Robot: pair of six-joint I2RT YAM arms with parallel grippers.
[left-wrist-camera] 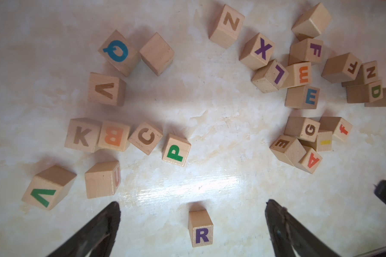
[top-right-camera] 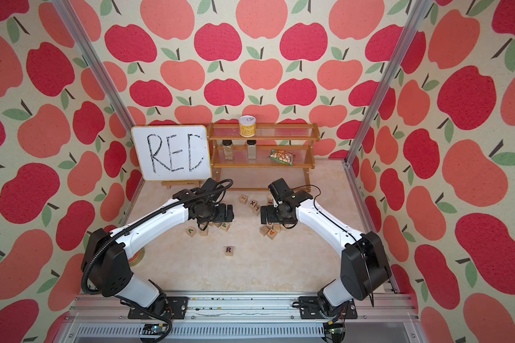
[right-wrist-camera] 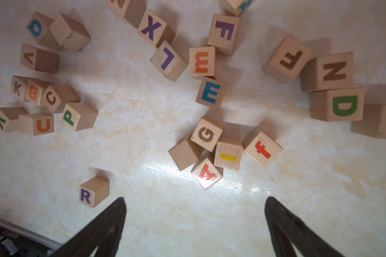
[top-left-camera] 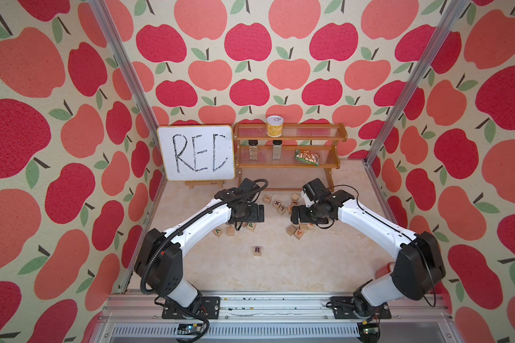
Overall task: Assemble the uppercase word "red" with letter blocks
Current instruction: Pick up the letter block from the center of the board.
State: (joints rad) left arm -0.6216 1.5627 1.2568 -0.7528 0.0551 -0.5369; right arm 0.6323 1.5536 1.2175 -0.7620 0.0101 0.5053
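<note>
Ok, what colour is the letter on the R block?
Purple; the R block shows best in the left wrist view.

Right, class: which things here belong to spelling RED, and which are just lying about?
Needed: purple R block, teal E block, green D block.
Lying about: purple X block, green P block, yellow tin, snack packet.

The R block (top-left-camera: 257,250) sits alone on the desk (top-left-camera: 280,273), before the scattered blocks (top-left-camera: 277,203); the E block (right-wrist-camera: 210,92) and D block (right-wrist-camera: 341,105) lie among those at right.
</note>
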